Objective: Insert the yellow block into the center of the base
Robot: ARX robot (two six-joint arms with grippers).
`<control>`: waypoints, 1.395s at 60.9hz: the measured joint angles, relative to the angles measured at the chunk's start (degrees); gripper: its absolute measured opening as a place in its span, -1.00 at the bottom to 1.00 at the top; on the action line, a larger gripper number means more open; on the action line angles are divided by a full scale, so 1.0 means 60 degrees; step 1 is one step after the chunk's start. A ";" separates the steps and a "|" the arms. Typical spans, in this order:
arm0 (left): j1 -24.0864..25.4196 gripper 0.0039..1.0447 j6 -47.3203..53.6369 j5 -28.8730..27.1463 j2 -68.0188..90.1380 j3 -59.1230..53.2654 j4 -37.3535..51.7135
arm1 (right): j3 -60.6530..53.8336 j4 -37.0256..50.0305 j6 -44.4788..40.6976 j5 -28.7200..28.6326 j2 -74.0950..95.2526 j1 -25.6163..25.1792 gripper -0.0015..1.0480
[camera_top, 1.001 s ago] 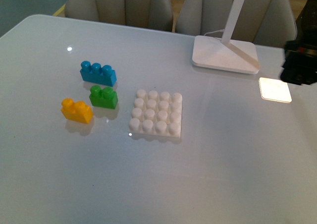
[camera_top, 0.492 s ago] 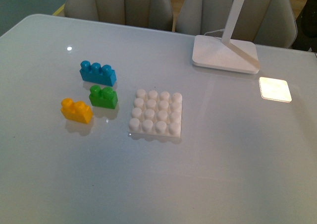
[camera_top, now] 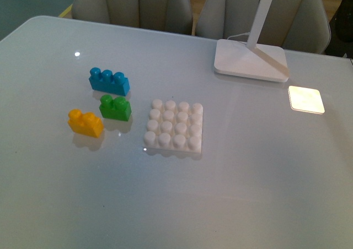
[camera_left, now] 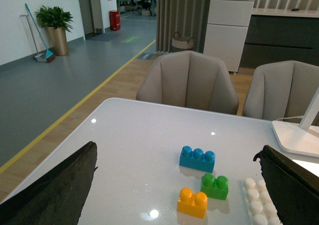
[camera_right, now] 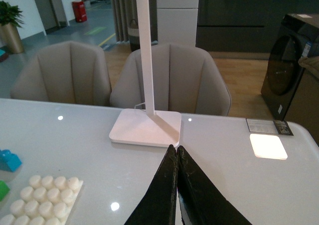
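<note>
The yellow block [camera_top: 85, 123] lies on the white table, left of the base [camera_top: 174, 126], a white plate with studs. Neither gripper shows in the front view. In the left wrist view my left gripper [camera_left: 177, 148] is open and empty, held above the table; the yellow block [camera_left: 192, 203] lies between and beyond its fingers [camera_left: 55, 190], and the base [camera_left: 259, 207] is partly hidden by one finger. In the right wrist view my right gripper [camera_right: 174, 148] is shut and empty, above the table near the lamp foot; the base [camera_right: 42, 195] lies off to one side.
A green brick [camera_top: 115, 107] and a blue brick [camera_top: 109, 81] lie close behind the yellow block. A white lamp foot [camera_top: 251, 60] with its stem stands at the back right. A glowing square patch [camera_top: 305, 99] lies right of it. Chairs stand behind the table.
A dark gripper part at the right edge of the front view two seconds ago has moved out of view. The bricks and the base have not moved.
</note>
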 joint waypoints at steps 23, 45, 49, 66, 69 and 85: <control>0.0000 0.86 0.0000 0.0000 0.0000 0.0000 0.0000 | -0.0007 -0.2444 0.0000 0.0000 -0.2608 0.0000 -0.96; 0.0000 0.86 0.0000 0.0000 0.0000 0.0000 0.0000 | -0.0007 -0.3847 0.0000 0.0000 -0.4022 0.0000 -0.96; 0.0000 0.86 0.0000 0.0000 0.0000 0.0000 0.0000 | -0.0007 -0.4018 0.0000 0.0000 -0.4193 0.0000 -0.96; 0.0000 0.86 0.0000 0.0000 -0.0004 0.0000 0.0000 | -0.0004 -0.5898 -0.0004 -0.0011 -0.6011 0.0000 -0.96; 0.0000 0.86 0.0000 0.0000 0.0000 0.0000 0.0000 | -0.0004 -0.5898 -0.0004 -0.0011 -0.6022 0.0000 -0.96; 0.0000 0.86 0.0000 0.0000 0.0000 0.0000 0.0000 | -0.0004 -0.5916 -0.0011 -0.0011 -0.6040 0.0000 -0.32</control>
